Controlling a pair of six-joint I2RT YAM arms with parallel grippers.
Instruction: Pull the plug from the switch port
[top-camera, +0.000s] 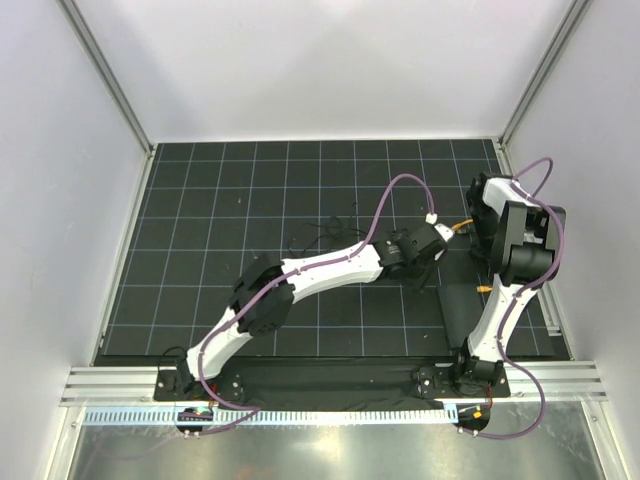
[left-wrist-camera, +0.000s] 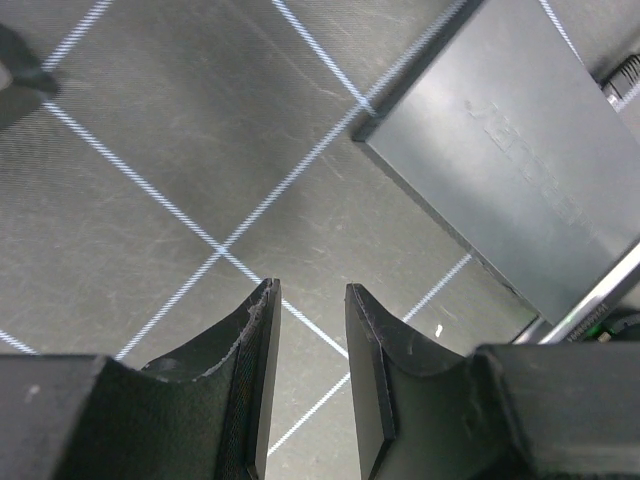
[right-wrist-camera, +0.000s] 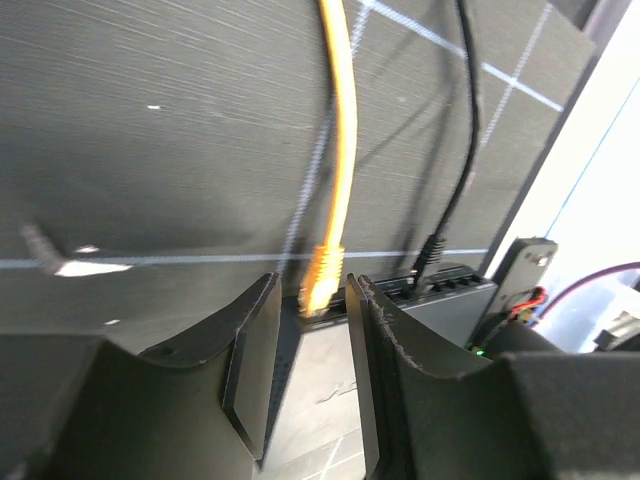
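Note:
The switch (right-wrist-camera: 452, 300) is a flat black box on the mat, also seen in the top view (top-camera: 462, 312) and at the upper right of the left wrist view (left-wrist-camera: 520, 160). An orange plug (right-wrist-camera: 322, 278) on an orange cable (right-wrist-camera: 345, 120) sits in a port in the switch's edge. My right gripper (right-wrist-camera: 313, 280) is open above the switch, with its fingertips either side of the plug and not touching it. In the top view it (top-camera: 482, 245) hangs over the switch's far end. My left gripper (left-wrist-camera: 310, 290) is open and empty over bare mat beside the switch, and it also shows in the top view (top-camera: 443, 237).
A thin black cable (right-wrist-camera: 462, 130) is plugged into the same edge, right of the orange plug. A green light (right-wrist-camera: 479, 349) glows at the switch's side. Thin black wire (top-camera: 325, 232) lies mid-mat. White walls (top-camera: 60, 200) and rails enclose the black gridded mat (top-camera: 250, 200).

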